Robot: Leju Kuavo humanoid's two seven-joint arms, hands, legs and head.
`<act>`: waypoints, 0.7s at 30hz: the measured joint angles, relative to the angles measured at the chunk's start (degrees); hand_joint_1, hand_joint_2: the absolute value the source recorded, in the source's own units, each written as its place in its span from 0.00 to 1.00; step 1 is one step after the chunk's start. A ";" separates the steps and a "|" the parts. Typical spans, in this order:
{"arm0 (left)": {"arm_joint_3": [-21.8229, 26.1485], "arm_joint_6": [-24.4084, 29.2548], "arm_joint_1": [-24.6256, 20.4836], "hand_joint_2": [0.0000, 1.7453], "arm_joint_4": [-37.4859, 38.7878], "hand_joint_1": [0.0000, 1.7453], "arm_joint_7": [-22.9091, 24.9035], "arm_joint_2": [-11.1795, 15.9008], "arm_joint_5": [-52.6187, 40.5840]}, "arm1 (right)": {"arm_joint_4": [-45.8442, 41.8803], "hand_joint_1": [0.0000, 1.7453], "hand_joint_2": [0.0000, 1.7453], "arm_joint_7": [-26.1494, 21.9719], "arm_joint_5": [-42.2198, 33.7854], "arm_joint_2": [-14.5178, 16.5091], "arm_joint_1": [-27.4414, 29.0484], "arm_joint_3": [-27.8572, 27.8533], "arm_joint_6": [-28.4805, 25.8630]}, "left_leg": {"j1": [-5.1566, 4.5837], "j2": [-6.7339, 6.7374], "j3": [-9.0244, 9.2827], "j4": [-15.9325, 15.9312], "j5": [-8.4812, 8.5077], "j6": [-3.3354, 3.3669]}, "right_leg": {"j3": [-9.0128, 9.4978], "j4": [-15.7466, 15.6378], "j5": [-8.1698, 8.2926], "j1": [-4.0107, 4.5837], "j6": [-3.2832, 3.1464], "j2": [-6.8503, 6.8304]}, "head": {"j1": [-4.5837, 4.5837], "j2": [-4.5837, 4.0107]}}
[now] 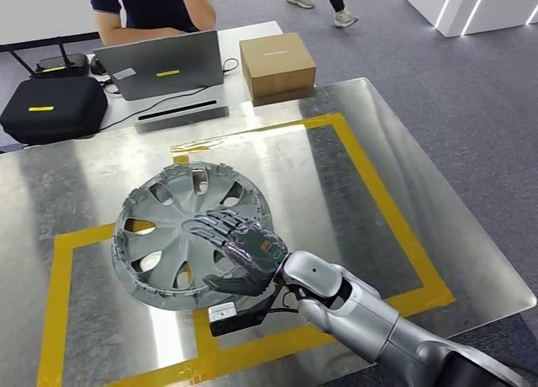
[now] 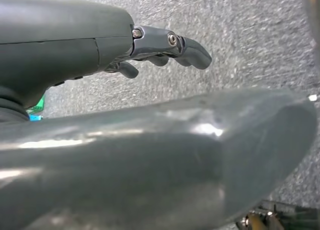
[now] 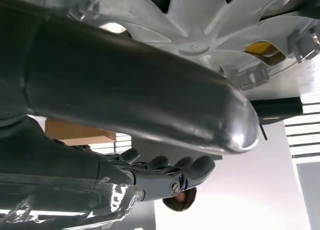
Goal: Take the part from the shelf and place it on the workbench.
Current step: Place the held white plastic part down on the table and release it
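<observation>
The part, a silver-grey wheel cover (image 1: 171, 227), lies flat on the shiny metal workbench (image 1: 356, 151), across the yellow tape lines (image 1: 388, 210). My right hand (image 1: 244, 252) hovers over the cover's near right rim with fingers stretched out and apart, thumb beside the rim, holding nothing. The right wrist view shows the cover's spokes (image 3: 196, 20) beyond the thick thumb (image 3: 151, 100), with the fingers (image 3: 166, 167) on the thumb's other side. My left hand (image 2: 113, 45) hangs above grey carpet, its fingers (image 2: 170, 45) extended and empty.
Behind the workbench stands a white table with an open laptop (image 1: 161, 63), a cardboard box (image 1: 277, 63) and a black case (image 1: 54, 108). A person (image 1: 152, 4) sits at the laptop. Another person's feet (image 1: 320, 4) cross the carpet at the back.
</observation>
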 joint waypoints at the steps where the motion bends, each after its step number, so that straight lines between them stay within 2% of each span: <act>1: 0.00 0.03 -0.02 0.00 0.00 0.00 0.01 -0.07 -0.01 | 0.05 0.00 0.00 -0.01 -0.01 0.00 0.13 -0.15 -0.04 | 0.00 0.12 -1.41 3.77 -2.55 -0.20 | -0.37 -0.01 0.30 0.04 -0.19 -0.11 | -0.05 0.00; 2: 0.00 0.04 -0.03 0.00 0.00 0.00 0.01 -0.12 -0.02 | 0.11 0.00 0.00 -0.01 -0.01 0.00 0.29 -0.31 -0.07 | 0.01 0.16 -2.87 7.88 -4.81 -0.37 | -0.79 -0.01 0.61 0.08 -0.25 -0.24 | -0.07 0.00; 3: 0.01 0.07 -0.04 0.00 0.00 0.00 0.01 -0.12 -0.04 | 0.20 0.00 0.00 -0.01 -0.02 0.00 0.49 -0.41 -0.08 | 0.02 0.19 -3.83 11.04 -6.21 -0.49 | -1.22 -0.01 0.93 0.10 -0.22 -0.35 | -0.05 0.00; 4: 0.01 0.11 -0.02 0.00 0.00 0.00 0.01 -0.13 -0.06 | 0.27 0.00 0.00 -0.01 -0.02 0.00 0.69 -0.51 -0.08 | 0.03 0.20 -3.84 12.25 -6.41 -0.56 | -1.63 -0.01 1.25 0.09 -0.13 -0.44 | -0.05 0.00; 5: 0.02 0.14 -0.01 0.00 0.00 0.00 0.01 -0.12 -0.08 | 0.32 0.00 0.00 -0.01 -0.02 0.00 0.85 -0.59 -0.08 | 0.06 0.22 -2.78 11.28 -5.59 -0.58 | -1.98 0.00 1.53 0.05 0.01 -0.50 | -0.05 0.00; 7: 0.02 0.21 -0.04 0.00 0.00 0.00 0.01 -0.14 -0.10 | 0.36 0.00 0.00 -0.01 -0.04 0.00 1.02 -0.71 -0.09 | 0.18 0.38 2.06 3.96 -2.36 -0.60 | -2.42 0.01 1.99 -0.09 0.46 -0.55 | -0.05 0.00; 9: 0.03 0.28 -0.14 0.00 0.00 0.00 0.01 -0.21 -0.11 | 0.37 0.00 0.00 -0.01 -0.10 0.00 1.04 -0.90 -0.11 | 0.08 0.45 6.14 -2.89 -0.63 -0.48 | -2.77 0.00 2.52 -0.01 1.15 -0.65 | -0.06 0.00; 10: 0.05 0.33 -0.18 0.00 0.00 0.00 0.01 -0.25 -0.13 | 0.37 0.00 0.00 -0.01 -0.13 0.00 1.08 -1.00 -0.13 | -0.02 0.45 6.85 -4.33 -0.56 -0.34 | -2.90 -0.05 2.84 0.08 1.53 -0.70 | -0.08 0.00; 12: 0.13 0.45 -0.17 0.00 0.00 0.00 0.01 -0.30 -0.16 | 0.38 0.00 0.00 -0.01 -0.15 0.00 1.23 -1.16 -0.14 | -0.11 0.39 6.65 -4.67 -0.32 0.29 | -3.06 -0.33 3.46 0.08 2.28 -0.72 | -0.07 0.00; 13: 0.20 0.51 -0.17 0.00 0.00 0.00 0.01 -0.32 -0.17 | 0.38 0.00 0.00 -0.01 -0.14 0.00 1.31 -1.25 -0.14 | -0.07 0.45 6.42 -4.73 -0.04 0.73 | -3.32 -0.21 3.17 0.04 2.56 -0.68 | -0.06 0.00; 14: 0.28 0.61 -0.19 0.00 0.00 0.00 0.01 -0.31 -0.17 | 0.39 0.00 0.00 -0.01 -0.14 0.00 1.36 -1.39 -0.14 | -0.02 0.51 6.15 -4.81 0.30 1.25 | -3.79 0.75 2.06 0.04 2.76 -0.62 | 0.04 0.00; 15: 0.38 0.72 -0.24 0.00 0.00 0.00 0.01 -0.31 -0.17 | 0.40 0.00 0.00 -0.01 -0.14 0.00 1.39 -1.55 -0.14 | 0.03 0.57 5.83 -4.92 0.67 1.80 | -4.66 3.06 0.09 0.07 2.90 -0.55 | 0.14 0.00; 17: 0.52 0.87 -0.32 0.00 0.00 0.00 0.01 -0.26 -0.17 | 0.49 0.00 0.00 -0.01 -0.15 0.00 1.47 -1.84 -0.13 | -0.20 0.61 5.05 -4.91 1.33 2.54 | -7.02 10.90 -4.94 0.22 2.96 -0.43 | 0.32 0.00; 18: 0.56 0.89 -0.32 0.00 0.00 0.00 0.01 -0.28 -0.17 | 0.57 0.00 0.00 -0.01 -0.15 0.00 1.56 -1.92 -0.13 | -0.35 0.61 4.62 -4.89 1.68 2.76 | -7.94 14.57 -6.63 0.29 2.92 -0.41 | 0.33 0.00; 19: 0.59 0.89 -0.31 0.00 0.00 0.00 0.01 -0.30 -0.17 | 0.66 0.00 0.00 -0.04 -0.15 0.00 1.68 -1.98 -0.12 | -0.49 0.60 4.19 -4.88 2.04 2.87 | -8.11 16.62 -7.27 0.37 2.81 -0.39 | 0.33 0.00; 20: 0.63 0.90 -0.30 0.00 0.00 0.00 0.01 -0.32 -0.17 | 0.76 0.00 0.00 -0.10 -0.15 0.00 1.78 -2.00 -0.12 | -0.60 0.57 3.78 -4.86 2.39 2.88 | -7.19 16.36 -6.78 0.46 2.63 -0.38 | 0.33 0.00; 21: 0.67 0.92 -0.30 0.00 0.00 0.00 0.01 -0.34 -0.17 | 0.84 0.00 0.00 -0.19 -0.15 0.00 1.82 -2.02 -0.12 | -0.67 0.52 3.39 -4.84 2.74 2.83 | -5.12 13.80 -5.49 0.56 2.37 -0.37 | 0.33 0.00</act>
